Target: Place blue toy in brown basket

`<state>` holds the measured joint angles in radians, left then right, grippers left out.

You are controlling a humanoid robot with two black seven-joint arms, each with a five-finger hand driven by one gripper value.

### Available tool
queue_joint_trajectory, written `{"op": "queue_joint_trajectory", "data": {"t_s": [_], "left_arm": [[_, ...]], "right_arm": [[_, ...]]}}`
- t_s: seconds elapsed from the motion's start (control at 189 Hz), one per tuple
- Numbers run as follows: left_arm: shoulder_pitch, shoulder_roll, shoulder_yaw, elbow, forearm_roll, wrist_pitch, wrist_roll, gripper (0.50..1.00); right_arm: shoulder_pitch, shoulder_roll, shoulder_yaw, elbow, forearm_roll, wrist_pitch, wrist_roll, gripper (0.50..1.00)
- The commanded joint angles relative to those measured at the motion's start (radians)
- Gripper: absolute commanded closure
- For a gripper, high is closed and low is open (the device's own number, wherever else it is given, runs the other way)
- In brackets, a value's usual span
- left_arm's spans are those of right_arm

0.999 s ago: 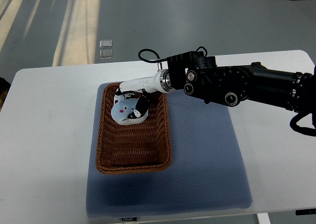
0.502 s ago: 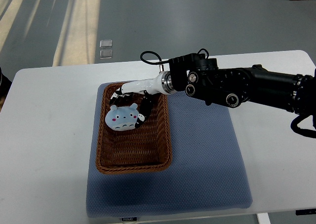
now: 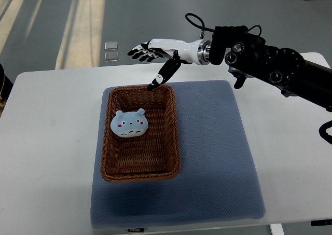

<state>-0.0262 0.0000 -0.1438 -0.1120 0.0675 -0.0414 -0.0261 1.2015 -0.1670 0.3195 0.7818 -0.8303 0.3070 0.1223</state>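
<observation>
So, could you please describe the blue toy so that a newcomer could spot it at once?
On the white table lies a blue-grey mat carrying a brown wicker basket. Inside its far half lies the blue toy: a pale, round animal face with small ears and pink cheeks, the basket's only content.

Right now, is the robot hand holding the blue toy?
No, the right robot hand is open above the table, and the blue toy lies alone inside the brown basket.

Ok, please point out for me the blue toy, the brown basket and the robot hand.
blue toy (image 3: 128, 124), top view, middle of its face
brown basket (image 3: 174, 141), top view, right rim
right robot hand (image 3: 155, 51), top view, white palm, fingers spread
</observation>
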Motion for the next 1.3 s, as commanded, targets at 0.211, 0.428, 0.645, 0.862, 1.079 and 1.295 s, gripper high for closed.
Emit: {"op": "queue_joint_trajectory", "data": {"t_s": [0.211, 0.428, 0.645, 0.862, 1.079, 1.295], "left_arm": [[0.000, 0.000, 0.001, 0.000, 0.000, 0.000, 0.000, 0.500], [0.000, 0.000, 0.000, 0.000, 0.000, 0.000, 0.000, 0.500], [0.000, 0.000, 0.001, 0.000, 0.000, 0.000, 0.000, 0.500], [0.000, 0.000, 0.001, 0.000, 0.000, 0.000, 0.000, 0.500], [0.000, 0.000, 0.001, 0.000, 0.000, 0.000, 0.000, 0.500], [0.000, 0.000, 0.000, 0.000, 0.000, 0.000, 0.000, 0.500]], "right_arm": [[-0.166, 0.004, 0.360, -0.138, 0.040, -0.152, 0.000, 0.589], [-0.241, 0.011, 0.460, -0.147, 0.252, -0.210, 0.046, 0.589], [-0.312, 0.054, 0.484, -0.173, 0.597, -0.263, 0.123, 0.589], [-0.364, 0.055, 0.532, -0.256, 0.751, -0.264, 0.183, 0.589], [-0.395, 0.055, 0.566, -0.314, 0.760, -0.253, 0.183, 0.589], [-0.402, 0.055, 0.563, -0.314, 0.760, -0.252, 0.192, 0.589]]}}
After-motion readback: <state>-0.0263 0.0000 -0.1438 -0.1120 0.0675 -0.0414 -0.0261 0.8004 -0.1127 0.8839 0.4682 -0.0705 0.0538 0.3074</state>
